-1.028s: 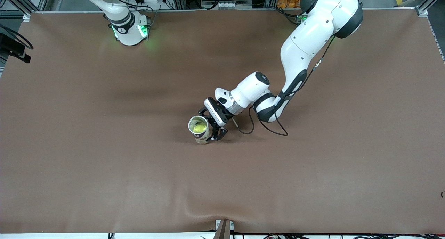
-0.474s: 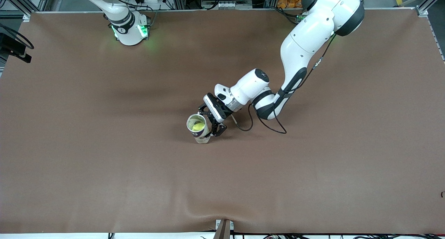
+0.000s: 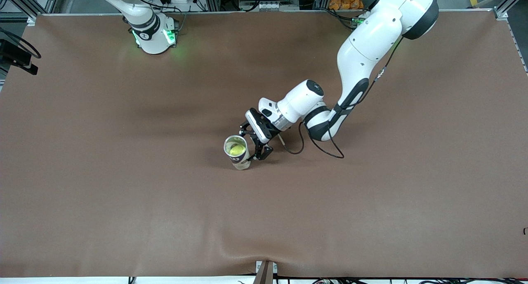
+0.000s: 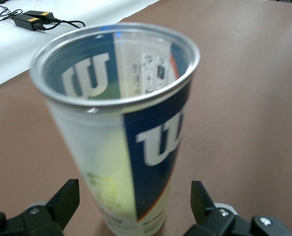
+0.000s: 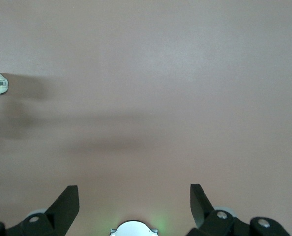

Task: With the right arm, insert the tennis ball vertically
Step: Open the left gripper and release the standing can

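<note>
One brown table [image 3: 123, 193] carries an upright can [image 3: 238, 154].

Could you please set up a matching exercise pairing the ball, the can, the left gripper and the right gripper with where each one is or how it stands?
Things:
1. ball
2. can
3. left gripper
4. right gripper

Places or states:
A. open, over bare table near its arm's base
B. upright on the table, lid off
C. inside the can
D. open, its fingers either side of the can, apart from it

Pairs: 1-C, 2-B, 3-D, 4-A
</note>
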### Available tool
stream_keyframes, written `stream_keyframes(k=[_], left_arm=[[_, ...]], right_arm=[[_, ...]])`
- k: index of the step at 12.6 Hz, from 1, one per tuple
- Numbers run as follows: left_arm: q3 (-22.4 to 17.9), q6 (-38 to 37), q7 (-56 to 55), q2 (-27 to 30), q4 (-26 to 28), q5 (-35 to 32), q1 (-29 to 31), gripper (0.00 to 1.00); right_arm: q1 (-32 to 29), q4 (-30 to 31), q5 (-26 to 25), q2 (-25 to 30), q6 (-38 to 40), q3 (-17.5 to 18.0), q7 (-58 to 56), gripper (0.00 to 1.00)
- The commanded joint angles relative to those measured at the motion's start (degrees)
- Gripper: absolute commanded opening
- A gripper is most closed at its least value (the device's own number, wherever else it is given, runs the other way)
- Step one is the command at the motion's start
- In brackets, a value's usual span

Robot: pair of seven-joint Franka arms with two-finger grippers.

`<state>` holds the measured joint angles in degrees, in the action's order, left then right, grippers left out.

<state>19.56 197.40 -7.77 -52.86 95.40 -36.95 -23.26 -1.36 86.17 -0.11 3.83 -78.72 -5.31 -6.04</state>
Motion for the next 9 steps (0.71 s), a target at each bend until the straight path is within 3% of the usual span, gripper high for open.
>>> stream_keyframes(k=[1,5,9], left_arm=[[0.1,-0.1,-0.1,2.0,2.9,-3.8,2.3,1.00],[1.0,0.0,-0.8,2.8,5.7,-8.3,5.3,1.00],[2.9,0.0,-0.8,5.2,12.3,-17.6,13.7,1.00]], right_arm=[[-0.1,-0.4,-0.7,-0.1,0.6,0.4,-0.5,1.00],[-0.1,-0.4,-0.7,-0.1,0.6,0.5,-0.4,1.00],[-0.1,-0.4,-0.7,-0.1,0.6,0.5,-0.4,1.00]])
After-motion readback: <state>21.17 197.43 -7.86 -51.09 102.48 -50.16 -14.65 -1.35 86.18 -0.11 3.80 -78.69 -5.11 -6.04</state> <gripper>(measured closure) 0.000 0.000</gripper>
